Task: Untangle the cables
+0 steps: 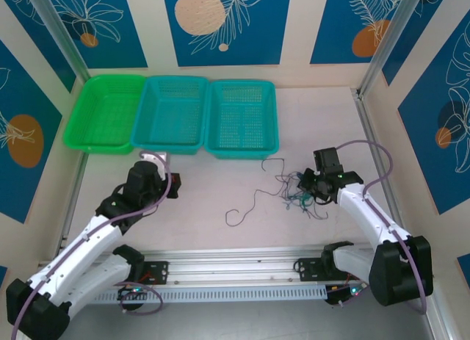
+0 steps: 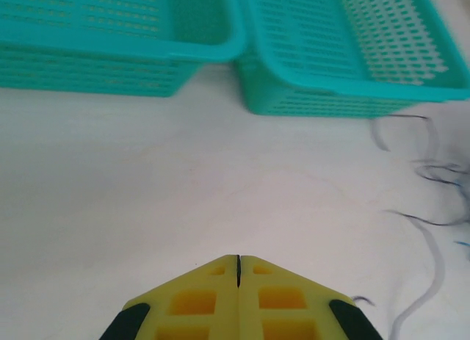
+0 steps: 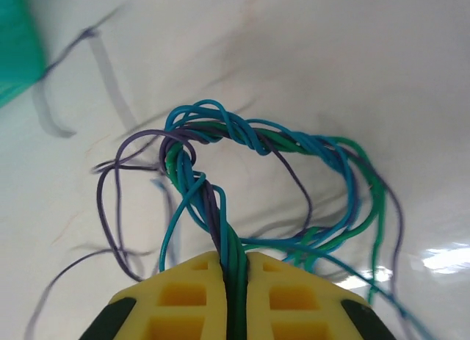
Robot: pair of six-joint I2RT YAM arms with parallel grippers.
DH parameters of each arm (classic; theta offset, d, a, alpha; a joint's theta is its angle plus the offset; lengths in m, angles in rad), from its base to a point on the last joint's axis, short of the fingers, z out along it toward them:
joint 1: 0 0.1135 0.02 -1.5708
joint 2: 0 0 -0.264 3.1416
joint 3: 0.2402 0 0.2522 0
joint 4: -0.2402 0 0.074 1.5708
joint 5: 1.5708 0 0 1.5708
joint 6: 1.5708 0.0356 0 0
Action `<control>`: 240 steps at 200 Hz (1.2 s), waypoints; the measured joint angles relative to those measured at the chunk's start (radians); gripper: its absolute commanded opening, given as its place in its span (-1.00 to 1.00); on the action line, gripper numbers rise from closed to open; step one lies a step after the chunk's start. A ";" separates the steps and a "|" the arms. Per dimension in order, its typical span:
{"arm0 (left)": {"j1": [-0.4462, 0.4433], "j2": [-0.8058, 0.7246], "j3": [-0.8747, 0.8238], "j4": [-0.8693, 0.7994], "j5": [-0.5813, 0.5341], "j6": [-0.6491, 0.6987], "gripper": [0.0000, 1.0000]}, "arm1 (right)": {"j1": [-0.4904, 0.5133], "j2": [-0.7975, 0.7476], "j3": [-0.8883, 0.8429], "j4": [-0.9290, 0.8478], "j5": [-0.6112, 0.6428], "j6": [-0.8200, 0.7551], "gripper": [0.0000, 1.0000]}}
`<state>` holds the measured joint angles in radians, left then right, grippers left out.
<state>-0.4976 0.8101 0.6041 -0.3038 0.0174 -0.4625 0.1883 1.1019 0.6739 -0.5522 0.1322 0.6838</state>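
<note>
**Knot pinched at right, loose end trailing left**

Shows the cables [image 1: 297, 192] tangled right of centre in the overhead view, below the baskets [image 1: 241, 152]. Grips a twisted blue, green and purple bundle in the right gripper [image 3: 235, 261], with the loop just ahead of its tips. Places the left gripper [image 2: 238, 261], pressed together and empty, well apart at left. Likely calls for a rightward reach to the loose end [image 1: 235, 219].

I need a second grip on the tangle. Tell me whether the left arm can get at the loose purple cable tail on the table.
Probably yes. Bare table lies between the shut left gripper and the purple cable tail to its right; the baskets sit farther back. It must open first.
</note>
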 measured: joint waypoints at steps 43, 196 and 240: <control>-0.150 0.159 -0.039 0.258 0.225 0.063 -0.25 | 0.100 -0.001 0.015 0.073 -0.224 -0.066 -1.00; -0.275 0.682 0.069 0.681 0.325 -0.029 -0.70 | 0.370 0.010 0.162 0.149 -0.324 -0.101 -1.00; -0.275 0.690 0.072 0.681 0.216 -0.070 -1.00 | 0.371 0.018 0.173 0.113 -0.206 -0.082 -1.00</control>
<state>-0.7727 1.5005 0.6762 0.3767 0.2337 -0.5323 0.5591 1.1202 0.8471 -0.4397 -0.0738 0.6022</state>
